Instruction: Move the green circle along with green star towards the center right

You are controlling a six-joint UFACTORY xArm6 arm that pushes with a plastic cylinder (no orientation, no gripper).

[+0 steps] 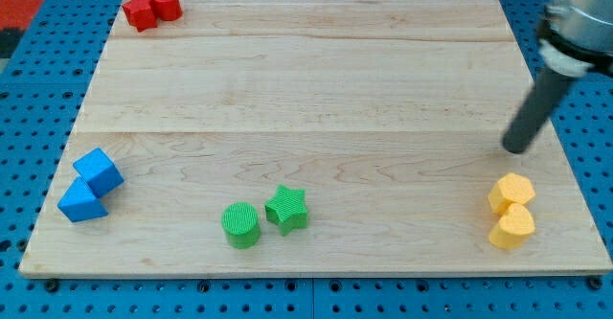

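Note:
The green circle (241, 224) and the green star (286, 209) sit side by side near the view's bottom, left of centre, almost touching, star on the right. My tip (514, 149) rests on the board at the view's right, far to the right of both green blocks and just above the yellow blocks. The rod slants up toward the view's top right corner.
Two yellow blocks (511, 193) (511, 227) stand close together at the bottom right. A blue cube (98, 170) and a blue triangle (80, 203) sit at the left edge. Two red blocks (140, 13) (166, 4) sit at the top left. The wooden board (306, 79) lies on a blue pegboard.

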